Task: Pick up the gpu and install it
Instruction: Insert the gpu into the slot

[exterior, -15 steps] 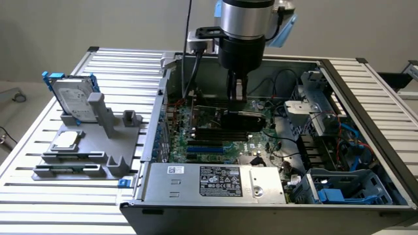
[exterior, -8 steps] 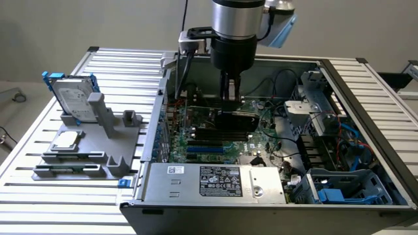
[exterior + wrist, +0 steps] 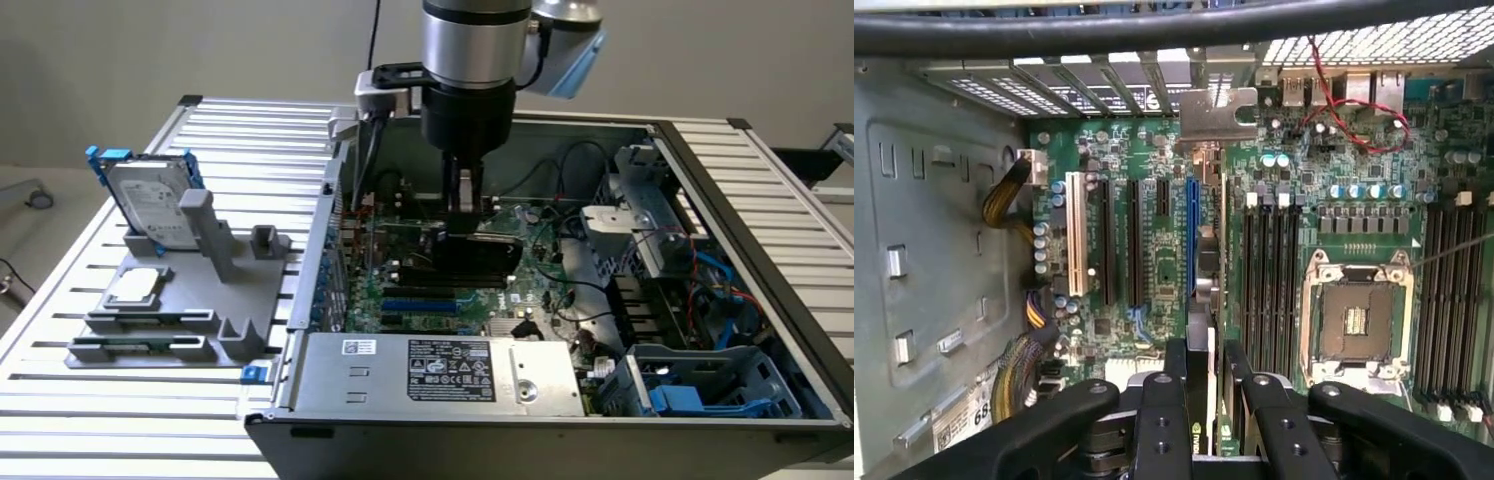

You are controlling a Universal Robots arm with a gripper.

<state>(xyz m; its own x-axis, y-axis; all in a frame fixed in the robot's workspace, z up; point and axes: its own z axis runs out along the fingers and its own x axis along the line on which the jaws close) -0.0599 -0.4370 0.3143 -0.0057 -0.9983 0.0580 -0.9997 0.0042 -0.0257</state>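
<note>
The gpu (image 3: 475,260) hangs upright inside the open computer case (image 3: 747,250), its black shroud low over the green motherboard (image 3: 414,300). My gripper (image 3: 463,215) reaches straight down from above and is shut on the card's top edge. In the wrist view the gpu (image 3: 1204,300) appears edge-on between my two black fingers (image 3: 1176,372). Its silver end bracket (image 3: 1216,112) sits by the case's rear slot openings. The card runs beside the blue expansion slot (image 3: 1192,230); whether it touches a slot I cannot tell.
A grey stand (image 3: 200,300) at the exterior view's left holds a silver hard drive with blue rails (image 3: 147,200) and a small square chip (image 3: 136,287). Inside the case are the power supply (image 3: 441,370), the bare CPU socket (image 3: 1354,315), memory slots (image 3: 1269,280) and loose cables (image 3: 1014,200).
</note>
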